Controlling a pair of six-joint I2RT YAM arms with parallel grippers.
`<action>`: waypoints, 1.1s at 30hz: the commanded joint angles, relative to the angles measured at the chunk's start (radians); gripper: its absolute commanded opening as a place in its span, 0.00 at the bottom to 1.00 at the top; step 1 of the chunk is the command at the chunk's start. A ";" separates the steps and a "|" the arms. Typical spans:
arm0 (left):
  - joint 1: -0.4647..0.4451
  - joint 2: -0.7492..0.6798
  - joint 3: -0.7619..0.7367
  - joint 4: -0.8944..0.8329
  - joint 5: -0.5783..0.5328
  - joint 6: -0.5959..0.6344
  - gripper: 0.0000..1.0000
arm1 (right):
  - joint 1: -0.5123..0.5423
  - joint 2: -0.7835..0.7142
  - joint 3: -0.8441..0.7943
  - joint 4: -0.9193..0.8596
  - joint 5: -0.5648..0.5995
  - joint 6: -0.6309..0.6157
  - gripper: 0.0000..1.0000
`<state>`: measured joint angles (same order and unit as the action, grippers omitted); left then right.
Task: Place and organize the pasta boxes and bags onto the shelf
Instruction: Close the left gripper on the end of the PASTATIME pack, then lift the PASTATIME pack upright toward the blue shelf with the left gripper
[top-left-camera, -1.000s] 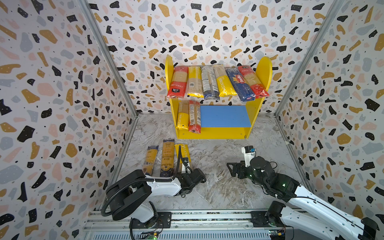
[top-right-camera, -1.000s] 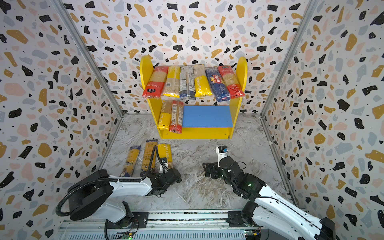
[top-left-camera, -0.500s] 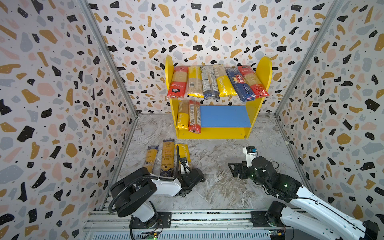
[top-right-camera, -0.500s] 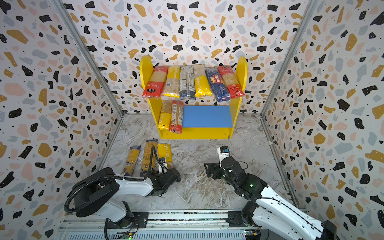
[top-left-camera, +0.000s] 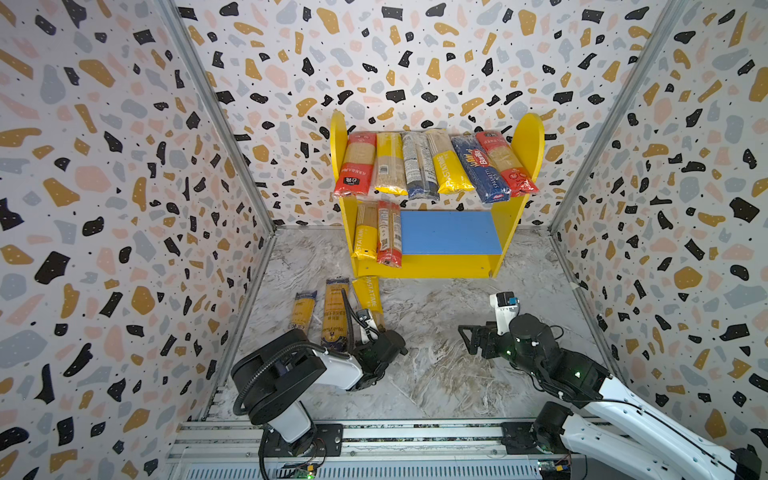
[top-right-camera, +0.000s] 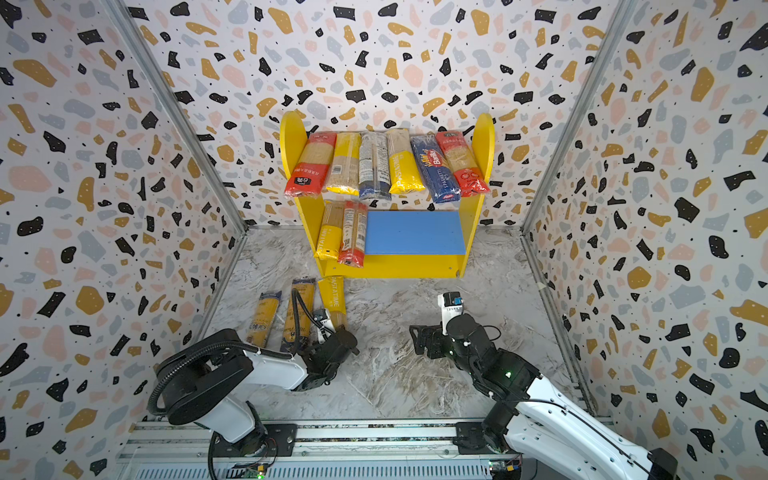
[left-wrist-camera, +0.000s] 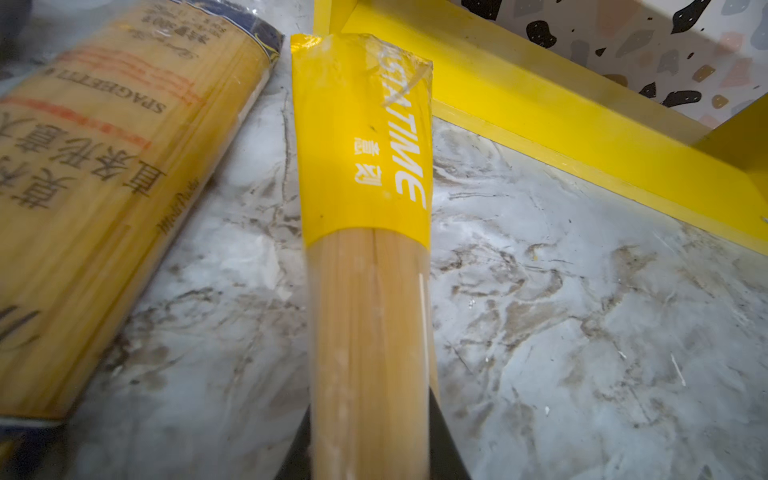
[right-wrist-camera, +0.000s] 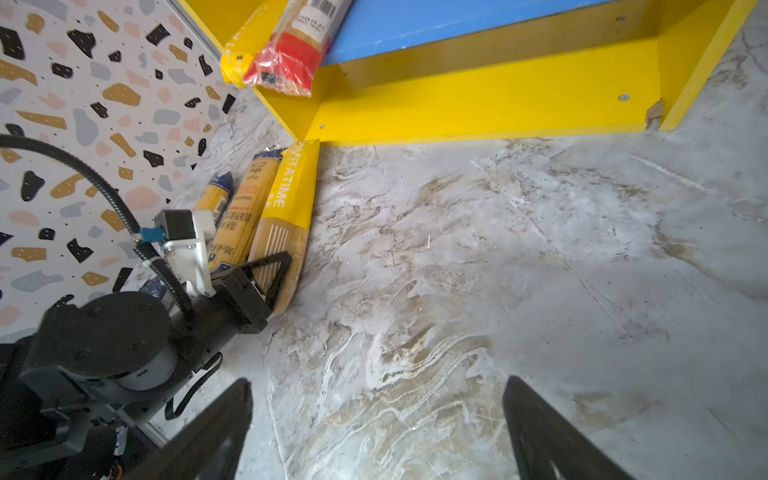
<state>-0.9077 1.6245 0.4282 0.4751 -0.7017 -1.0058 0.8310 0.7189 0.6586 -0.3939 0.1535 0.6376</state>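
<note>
While the right gripper hangs with jaws spread over marbled floor, the left gripper seems pinched on the clear near end of the slim, crinkly PASTATIME packet lying before the shelf, so a level lift onto its smooth blue lower board comes next.
</note>
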 joint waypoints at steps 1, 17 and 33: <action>-0.006 0.058 -0.054 -0.201 0.211 0.004 0.00 | -0.003 -0.002 0.018 0.003 -0.018 -0.009 0.95; -0.129 -0.407 -0.038 -0.509 0.114 0.111 0.00 | -0.007 0.006 0.012 0.046 -0.072 0.000 0.99; -0.223 -0.647 0.068 -0.639 0.176 0.201 0.00 | -0.006 -0.047 0.043 -0.002 -0.067 0.016 0.99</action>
<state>-1.1168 1.0096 0.4141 -0.2375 -0.4713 -0.8505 0.8284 0.6880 0.6590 -0.3717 0.0753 0.6460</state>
